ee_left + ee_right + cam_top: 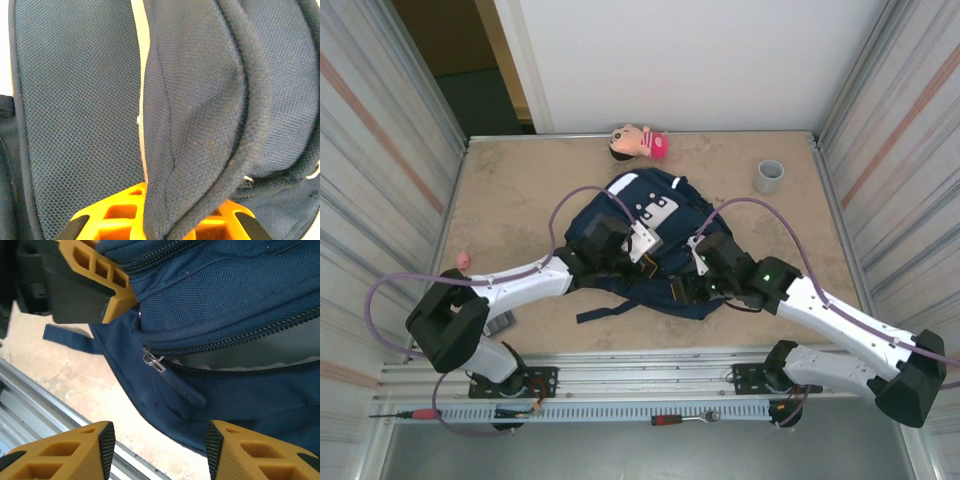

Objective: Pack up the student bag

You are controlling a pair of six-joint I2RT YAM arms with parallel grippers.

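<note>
The student bag [660, 215], navy with a white patch, lies in the middle of the table. My left gripper [632, 255] is on its near-left part. In the left wrist view the orange jaws of this gripper [162, 222] are shut on a padded navy fold of the bag [200, 115]. My right gripper [692, 285] is at the bag's near edge. It stands open [160, 445], nothing between its fingertips [106, 445], just below a metal zipper slider [154, 361] and its fabric pull tab [186, 389]. The zipper gapes, showing grey lining [250, 357]. The left gripper's orange finger [95, 270] shows at the upper left.
A doll's head [638, 142] lies at the back edge and a grey cup [769, 176] at the back right. A small pink thing [464, 260] sits at the left edge, a dark object [500, 323] by the left arm. Metal walls stand on both sides; a rail [45, 405] runs along the front.
</note>
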